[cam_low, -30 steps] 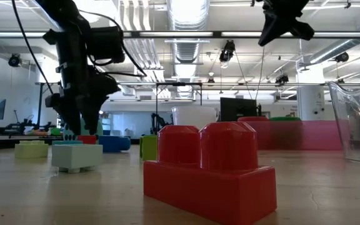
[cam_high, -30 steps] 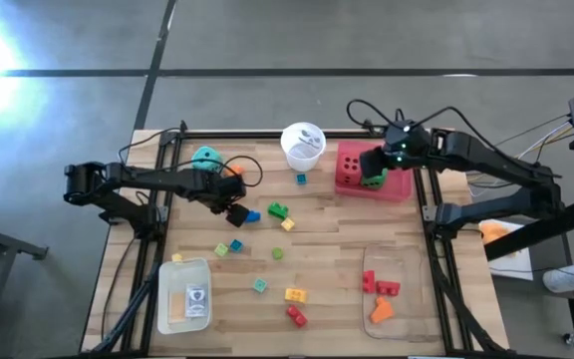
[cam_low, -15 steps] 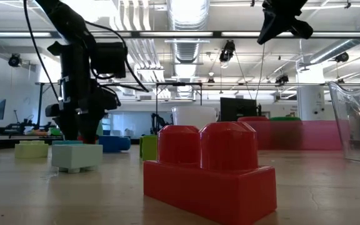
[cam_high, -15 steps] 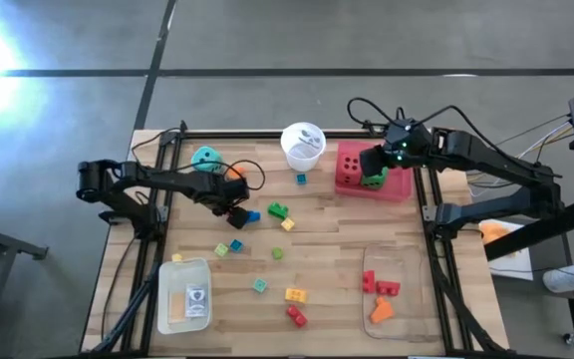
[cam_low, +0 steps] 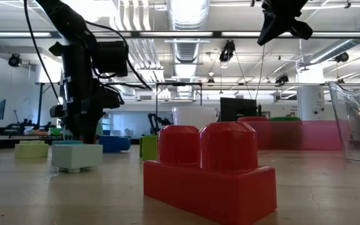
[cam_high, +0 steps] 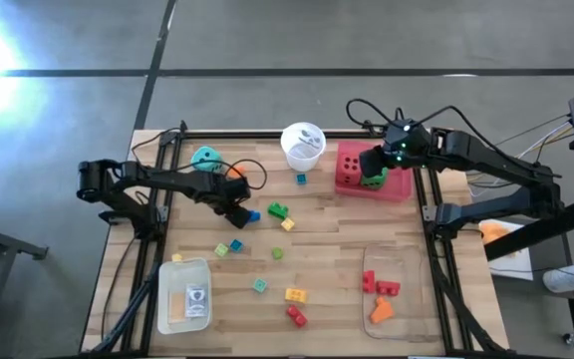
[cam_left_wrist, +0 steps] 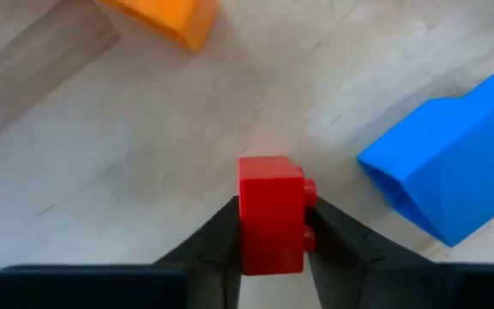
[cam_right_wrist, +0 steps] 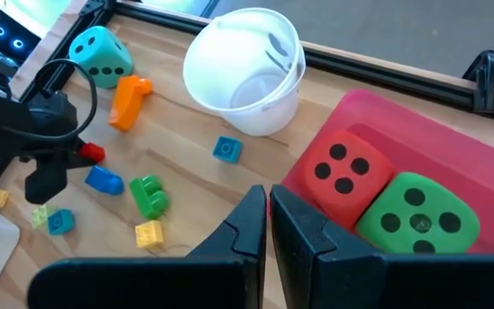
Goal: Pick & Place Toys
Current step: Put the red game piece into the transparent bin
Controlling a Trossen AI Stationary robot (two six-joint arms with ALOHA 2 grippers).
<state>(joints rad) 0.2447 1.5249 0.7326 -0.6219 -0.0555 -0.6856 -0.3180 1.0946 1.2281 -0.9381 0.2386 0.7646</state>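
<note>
My left gripper is low over the table's left middle, shut on a small red brick. A blue brick lies just right of it and an orange brick just beyond. The teal die sits at the far left. My right gripper is shut and empty, high above the pink tray. That tray holds the red die and the green die. Loose bricks lie on the wood, among them a green one. My left gripper pinches the red brick's two opposite sides between its two fingers. The fingers come from above, pointing down. The brick is at the table top, and I cannot tell whether it is lifted clear.
A white cup stands at the far middle. A white tray with cards is at the near left. A clear tray with red and orange bricks is at the near right. A large red brick fills the low view.
My left gripper has come down closer to the table at the red brick.
</note>
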